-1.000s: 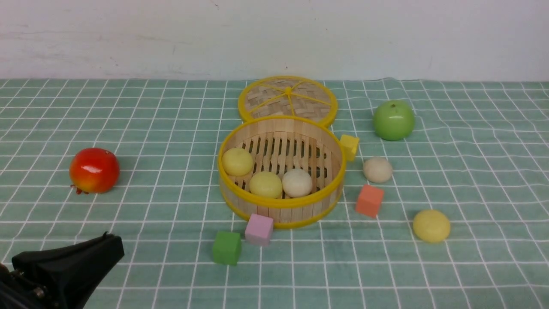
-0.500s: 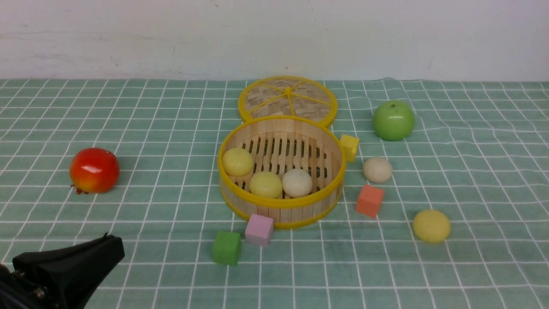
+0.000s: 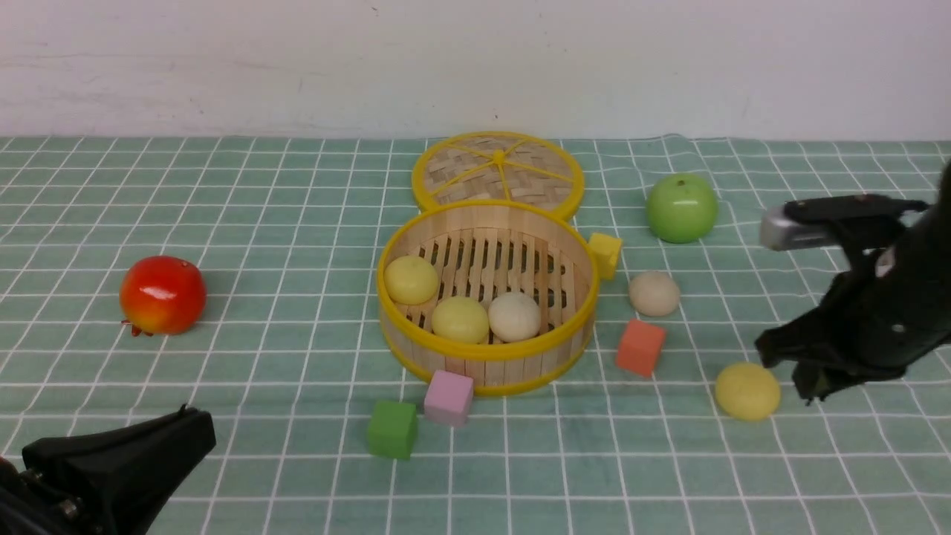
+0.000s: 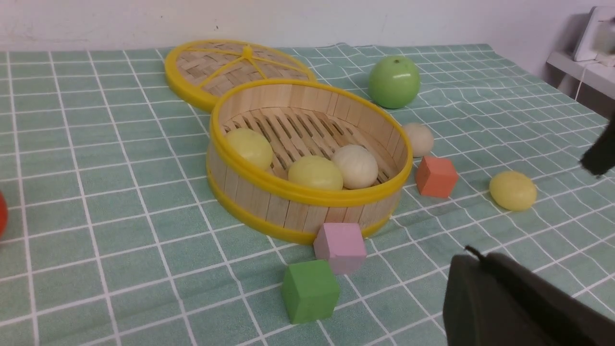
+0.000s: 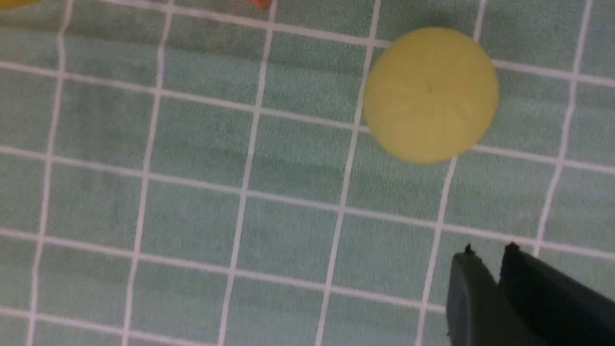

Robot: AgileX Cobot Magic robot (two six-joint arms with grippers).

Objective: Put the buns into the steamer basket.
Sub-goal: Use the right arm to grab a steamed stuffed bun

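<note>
The steamer basket stands mid-table and holds three buns: two pale yellow and one beige. A beige bun lies on the cloth to its right. Nearer the front lies a yellow bun. My right gripper hovers just right of that yellow bun without touching it. Its jaws stand a narrow gap apart with nothing between them. My left gripper rests shut and empty at the front left corner.
The woven lid lies behind the basket. A green apple sits at the back right, a red pomegranate at the left. Yellow, orange, pink and green cubes ring the basket.
My right arm has come into view from the right and now hangs beside the yellow bun on the cloth. The left arm and all objects have not moved.
</note>
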